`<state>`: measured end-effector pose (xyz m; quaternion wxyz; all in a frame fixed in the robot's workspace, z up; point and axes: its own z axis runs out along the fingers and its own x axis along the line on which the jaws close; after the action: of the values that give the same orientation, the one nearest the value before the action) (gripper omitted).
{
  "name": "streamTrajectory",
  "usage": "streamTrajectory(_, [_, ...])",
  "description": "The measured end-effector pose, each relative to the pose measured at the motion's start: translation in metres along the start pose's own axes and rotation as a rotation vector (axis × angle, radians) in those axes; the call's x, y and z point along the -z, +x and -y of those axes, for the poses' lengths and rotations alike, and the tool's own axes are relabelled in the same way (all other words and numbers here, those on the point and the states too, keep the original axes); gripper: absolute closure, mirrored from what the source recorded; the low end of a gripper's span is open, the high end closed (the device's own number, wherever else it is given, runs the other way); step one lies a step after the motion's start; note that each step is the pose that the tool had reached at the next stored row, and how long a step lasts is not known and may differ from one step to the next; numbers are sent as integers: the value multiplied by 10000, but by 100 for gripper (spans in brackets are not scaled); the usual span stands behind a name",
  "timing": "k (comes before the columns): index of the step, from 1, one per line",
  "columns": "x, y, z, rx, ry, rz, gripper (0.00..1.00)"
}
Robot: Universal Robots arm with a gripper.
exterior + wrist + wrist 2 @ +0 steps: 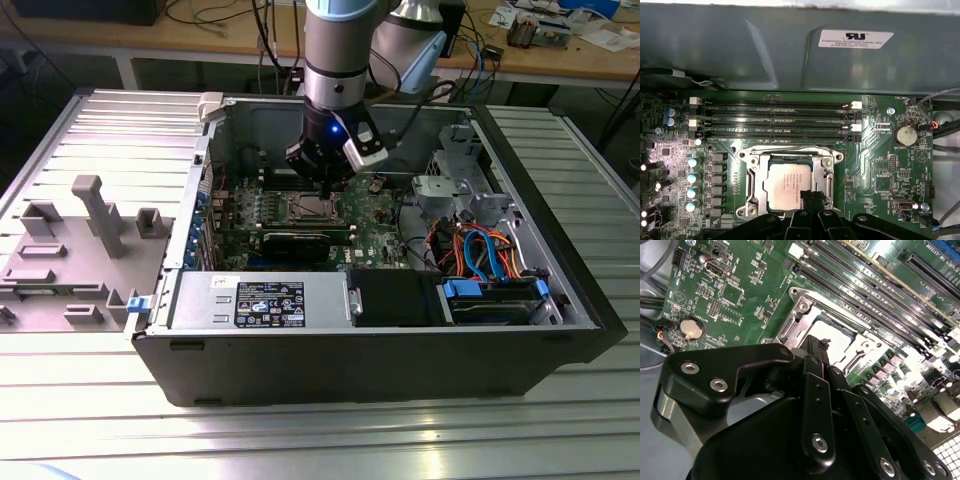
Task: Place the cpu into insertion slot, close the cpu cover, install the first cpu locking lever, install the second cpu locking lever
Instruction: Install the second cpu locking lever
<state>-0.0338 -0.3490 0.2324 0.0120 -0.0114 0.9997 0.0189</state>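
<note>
The cpu lies flat in the insertion slot on the green motherboard, its dull silver top facing up. The cpu cover lies down around it as a silver frame, and the chip shows through its window. My gripper hangs just above the chip's edge with its black fingers pressed together and nothing visible between them. In the second wrist view the gripper tips point at the socket's rim. In the exterior view the gripper is low inside the open computer case, over the socket.
Long black memory slots run beside the socket, and a coin battery sits on its other side. The case wall stands behind. A power supply and drive cables fill the near side. Grey fixtures stand at the exterior view's left.
</note>
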Motion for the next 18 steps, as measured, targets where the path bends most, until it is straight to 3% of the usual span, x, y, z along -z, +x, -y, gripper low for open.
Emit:
streamTrajectory(11, [59,-1,10,0,0,1,89])
streamTrajectory(18, [61,-1,25,0,0,0,89])
